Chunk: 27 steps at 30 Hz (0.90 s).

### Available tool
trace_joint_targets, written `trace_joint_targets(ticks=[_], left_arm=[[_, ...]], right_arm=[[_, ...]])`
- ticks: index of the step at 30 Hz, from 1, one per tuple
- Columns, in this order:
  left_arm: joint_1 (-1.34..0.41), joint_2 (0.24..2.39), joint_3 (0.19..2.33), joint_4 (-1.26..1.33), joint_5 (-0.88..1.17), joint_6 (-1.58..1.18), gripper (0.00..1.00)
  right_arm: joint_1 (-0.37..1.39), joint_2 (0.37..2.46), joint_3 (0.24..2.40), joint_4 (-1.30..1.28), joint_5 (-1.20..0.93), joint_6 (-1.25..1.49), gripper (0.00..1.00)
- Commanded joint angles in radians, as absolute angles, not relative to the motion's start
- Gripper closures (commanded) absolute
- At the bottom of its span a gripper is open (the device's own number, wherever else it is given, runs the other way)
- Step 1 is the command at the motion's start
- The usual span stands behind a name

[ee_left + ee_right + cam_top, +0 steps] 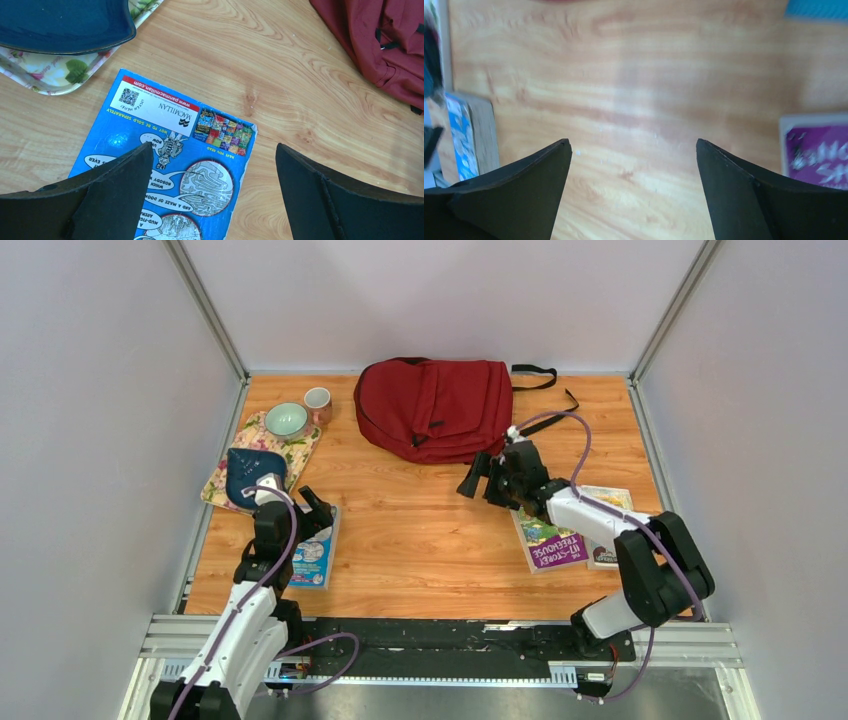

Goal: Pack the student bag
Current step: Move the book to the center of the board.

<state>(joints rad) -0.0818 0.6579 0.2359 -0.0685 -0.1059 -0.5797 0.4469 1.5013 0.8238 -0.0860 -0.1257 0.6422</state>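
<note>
Readable only from left wrist: publisher print on blue book (165, 115). Whole only from overhead: student bag (435, 408), long axis left-right, straps (545, 380) trailing right. Gaping, empty: left tool (212, 150), right tool (634, 145)

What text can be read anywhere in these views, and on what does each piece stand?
"MACMILLAN": white panel, back cover of the blue book.
"www.panmacmillan.com": red strip on that panel.
"NOT TO BE SOLD SEPARATELY": beside the panel.
"HAVE YOU READ": below the small cover pictures.
"AND A MAZE OF DOOM": a speech bubble there.
"STOREY TREEHOUSE": purple book; the number before it is too small.
Neighbouring book: too small to read.
</note>
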Motion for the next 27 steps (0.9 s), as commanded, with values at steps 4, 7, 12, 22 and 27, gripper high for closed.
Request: trace_joint_targets(ticks=[4,7,12,22,27], left_arm=[[-0.075,0.653,0.219,-0.035,-0.107,-0.578,0.01],[-0.075,0.655,0.221,-0.035,-0.109,-0.571,0.01],[-0.075,0.655,0.222,-0.041,-0.120,-0.558,0.01],[-0.075,0.655,0.229,-0.031,-0.109,-0.554,0.01],[-0.075,0.657,0.241,-0.035,-0.109,-0.549,0.01]], right_arm=[[0.451,1.416,0.677,-0.087,-0.011,0.661,0.00],[0.436,1.425,0.699,-0.130,0.046,0.623,0.00],[0.355,1.453,0.739,-0.172,0.088,0.606,0.00],[0.299,1.496,0.917,-0.098,-0.117,0.688,0.00],[0.285,1.610,1.070,-0.110,-0.115,0.852,0.00]])
